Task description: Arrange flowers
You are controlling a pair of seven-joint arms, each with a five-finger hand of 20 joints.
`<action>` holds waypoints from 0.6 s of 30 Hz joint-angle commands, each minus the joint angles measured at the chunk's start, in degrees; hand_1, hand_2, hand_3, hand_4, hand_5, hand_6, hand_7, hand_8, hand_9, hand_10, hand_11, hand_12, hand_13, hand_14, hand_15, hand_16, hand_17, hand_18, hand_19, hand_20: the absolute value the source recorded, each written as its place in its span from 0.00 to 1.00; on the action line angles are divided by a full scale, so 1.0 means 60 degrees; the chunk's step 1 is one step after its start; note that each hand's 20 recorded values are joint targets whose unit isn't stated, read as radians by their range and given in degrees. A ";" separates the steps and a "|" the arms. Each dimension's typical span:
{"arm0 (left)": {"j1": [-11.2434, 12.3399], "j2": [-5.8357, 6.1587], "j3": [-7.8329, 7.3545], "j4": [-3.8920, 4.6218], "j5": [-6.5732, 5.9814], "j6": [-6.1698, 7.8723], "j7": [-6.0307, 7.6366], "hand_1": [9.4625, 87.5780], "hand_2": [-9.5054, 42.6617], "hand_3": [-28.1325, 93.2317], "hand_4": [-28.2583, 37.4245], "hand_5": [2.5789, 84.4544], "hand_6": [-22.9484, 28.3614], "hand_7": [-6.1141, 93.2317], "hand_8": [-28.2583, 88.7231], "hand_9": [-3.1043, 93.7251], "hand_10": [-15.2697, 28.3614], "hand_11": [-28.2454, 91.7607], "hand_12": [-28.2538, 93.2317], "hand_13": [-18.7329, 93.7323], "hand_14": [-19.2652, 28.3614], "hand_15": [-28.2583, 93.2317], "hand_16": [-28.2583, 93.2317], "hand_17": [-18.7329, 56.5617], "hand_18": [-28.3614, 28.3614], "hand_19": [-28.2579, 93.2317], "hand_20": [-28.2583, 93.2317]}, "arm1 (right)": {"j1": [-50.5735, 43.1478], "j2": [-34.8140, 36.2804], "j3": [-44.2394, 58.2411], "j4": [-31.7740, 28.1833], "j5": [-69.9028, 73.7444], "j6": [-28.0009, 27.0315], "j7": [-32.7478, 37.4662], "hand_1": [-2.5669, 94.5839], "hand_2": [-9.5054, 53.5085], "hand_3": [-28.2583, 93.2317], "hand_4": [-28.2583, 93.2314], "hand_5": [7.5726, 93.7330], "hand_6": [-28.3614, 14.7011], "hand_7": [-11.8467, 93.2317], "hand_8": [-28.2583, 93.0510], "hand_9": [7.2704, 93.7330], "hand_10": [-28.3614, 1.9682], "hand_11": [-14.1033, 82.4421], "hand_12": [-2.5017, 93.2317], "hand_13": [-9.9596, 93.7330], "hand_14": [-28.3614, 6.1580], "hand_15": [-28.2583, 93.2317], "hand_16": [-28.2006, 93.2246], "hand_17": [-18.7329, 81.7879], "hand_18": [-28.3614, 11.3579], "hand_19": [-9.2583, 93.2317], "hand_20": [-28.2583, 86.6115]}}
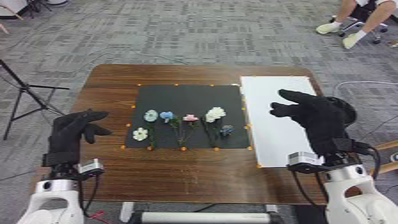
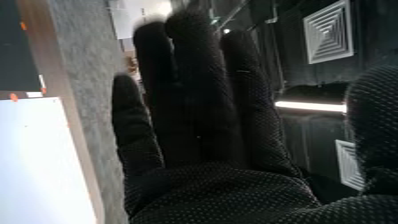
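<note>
tripod (image 1: 27, 86) left of the black mat (image 1: 178, 95), beside the brown table (image 1: 178, 172). white board (image 1: 274, 137) just right of the mat, partly hidden by the right hand (image 1: 315, 114), fingers straight, nothing grasped. round black thing (image 1: 349, 111) behind that hand. on the mat, left to right: small white flower (image 1: 140, 133), pale blue flower (image 1: 150, 115), blue flower (image 1: 166, 115), pink flower (image 1: 190, 118), large white flower (image 1: 215, 114), dusty-blue flower (image 1: 226, 129). left hand (image 1: 69, 132) left of the mat, fingers relaxed, released. white labels (image 1: 91, 166) near both wrists, print too small to read.

Head view: evenly lit | right wrist view: dark background — light strip (image 2: 309, 106) glowing, white panel (image 2: 40, 160) glaring
</note>
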 commanded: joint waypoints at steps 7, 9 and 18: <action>0.0190 -0.0025 0.0144 -0.0021 -0.0021 0.0239 0.0420 0.24 0.19 0.79 0.12 0.73 0.46 0.24 0.18 0.70 0.69 0.44 0.37 0.57 0.76 0.37 0.24 0.33 0.69 0.25 0.38 | -0.0172 0.0116 0.0068 0.0063 -0.0142 0.0370 -0.0909 0.11 0.20 0.81 0.11 0.48 0.65 0.18 0.18 0.40 0.45 0.19 0.16 0.39 0.40 0.29 0.41 0.38 0.33 0.11 0.50; 0.0238 -0.0049 0.0113 -0.0012 0.0013 0.0167 0.0545 0.24 0.18 0.80 0.12 0.69 0.46 0.24 0.18 0.59 0.67 0.41 0.35 0.52 0.77 0.33 0.23 0.39 0.72 0.27 0.39 | -0.0312 0.0065 0.0162 0.0028 -0.0443 0.0359 -0.0922 0.10 0.19 0.82 0.11 0.40 0.65 0.17 0.18 0.34 0.46 0.17 0.14 0.32 0.46 0.25 0.37 0.34 0.41 0.09 0.46; -0.0008 -0.0054 -0.0112 0.0266 0.0553 -0.0458 0.1375 0.35 0.00 0.59 0.00 0.31 0.41 0.19 0.17 0.28 0.51 0.28 0.33 0.30 0.57 0.24 0.24 0.22 0.58 0.23 0.32 | -0.0366 0.0044 0.0533 0.0180 -0.1560 -0.0299 -0.1508 0.06 0.00 0.78 0.07 0.00 0.64 0.14 0.20 0.10 0.57 0.08 0.13 0.21 0.47 0.14 0.38 0.24 0.28 0.08 0.34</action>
